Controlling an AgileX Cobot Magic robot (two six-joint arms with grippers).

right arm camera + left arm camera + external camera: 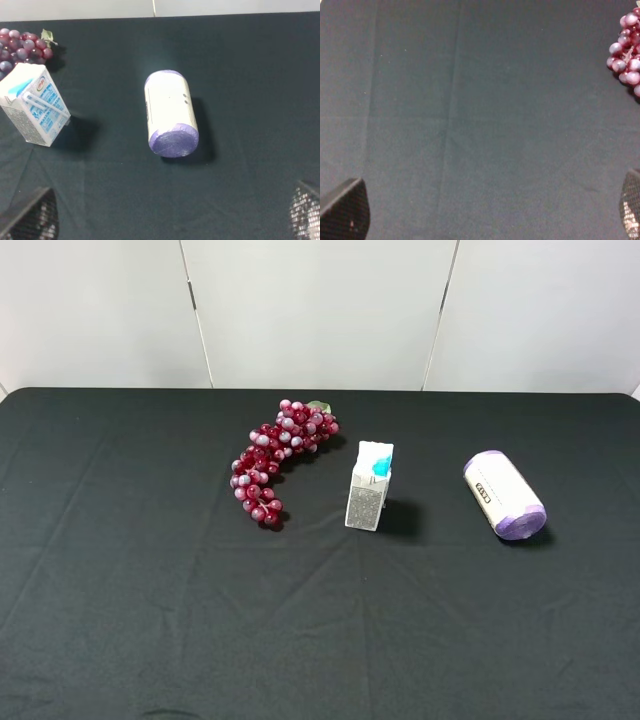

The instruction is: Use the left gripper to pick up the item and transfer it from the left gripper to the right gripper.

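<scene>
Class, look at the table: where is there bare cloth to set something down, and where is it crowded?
Bare cloth: the whole front strip, the far left beyond the grapes, and the right edge past the purple roll. Crowded: the middle band, where the carton stands between grapes and roll with narrow gaps.

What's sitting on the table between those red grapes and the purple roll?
A small white-and-grey carton with a blue top stands upright between the grape bunch and the purple roll, touching neither. The high camera view shows it best.

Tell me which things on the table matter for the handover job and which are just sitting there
Part of the job:
- purple roll, lying on its side at the right
- left gripper, open
- right gripper, open

Just lying about:
- grape bunch
- carton, standing mid-table
- black cloth
</scene>
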